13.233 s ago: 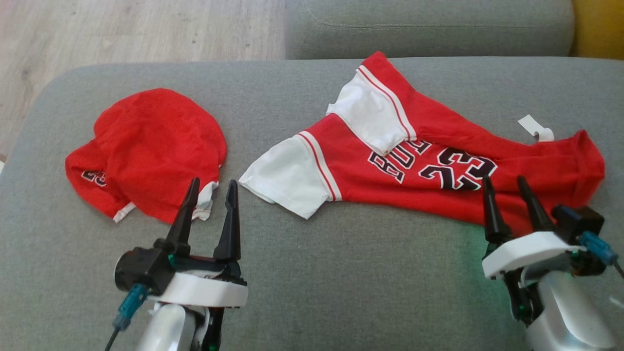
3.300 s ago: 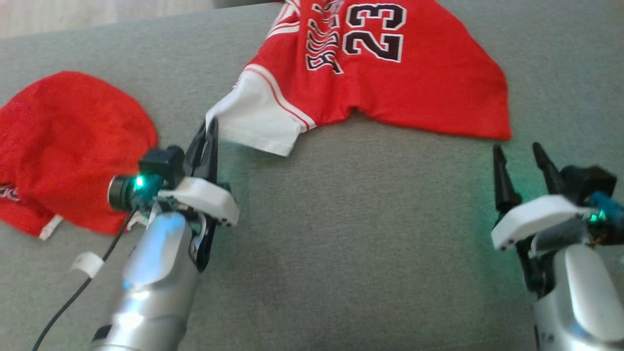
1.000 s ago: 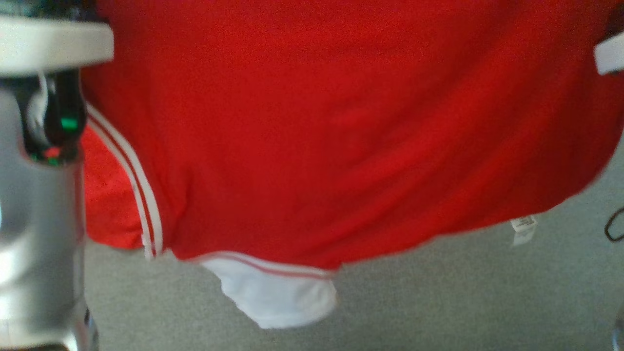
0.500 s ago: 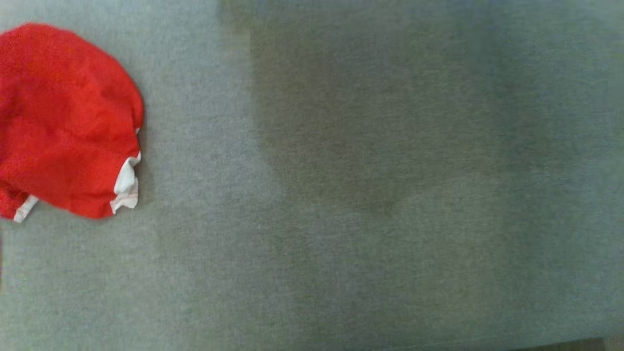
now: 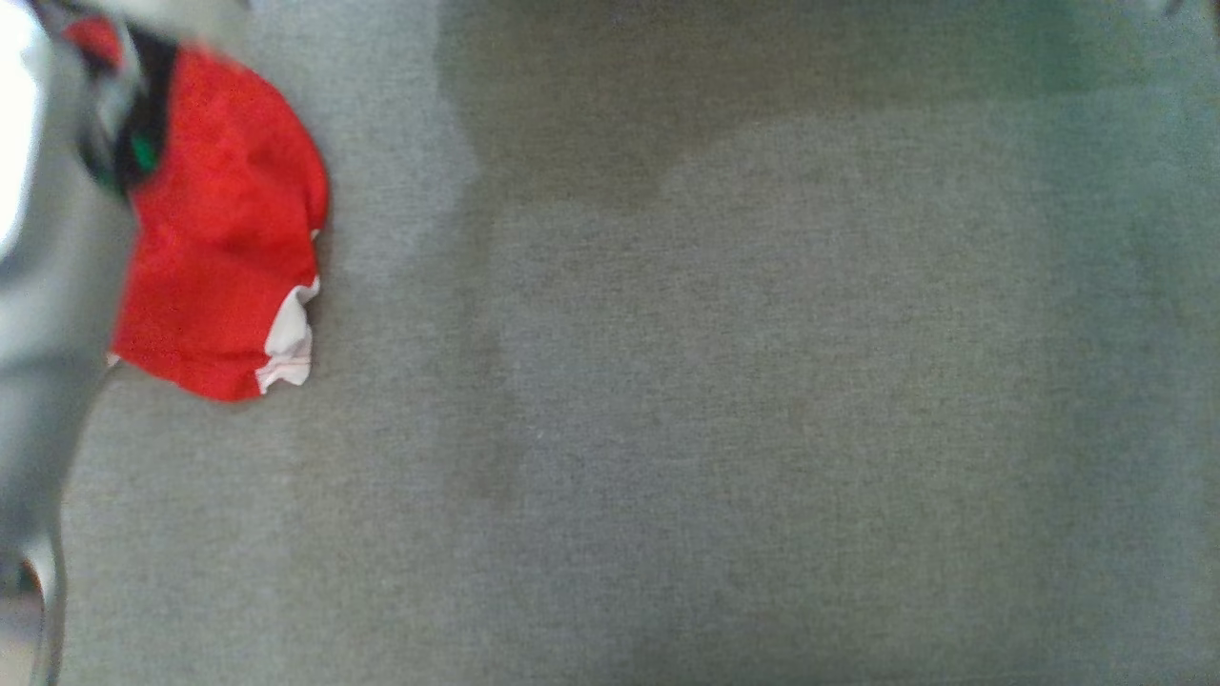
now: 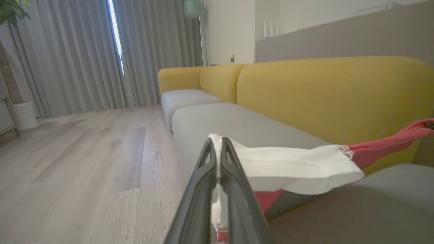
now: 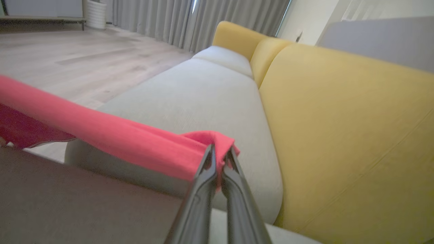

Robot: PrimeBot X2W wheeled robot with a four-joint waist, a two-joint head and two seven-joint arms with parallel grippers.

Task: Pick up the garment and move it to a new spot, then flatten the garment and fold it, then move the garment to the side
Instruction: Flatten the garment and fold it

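Grey fabric sofa cushion (image 5: 762, 381) now bare at centre; I hold the red-and-white cloth jersey (image 7: 118, 142) aloft. Left gripper (image 6: 216, 144) clamps white sleeve (image 6: 295, 166), right gripper (image 7: 220, 152) red edge (image 7: 210, 139); relocate next.

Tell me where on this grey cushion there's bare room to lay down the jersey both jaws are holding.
The grey cushion lies bare from the crumpled red garment rightward to the head view's right edge, and below it: likely room for the jersey. The upper left is crowded by that garment and the left forearm.
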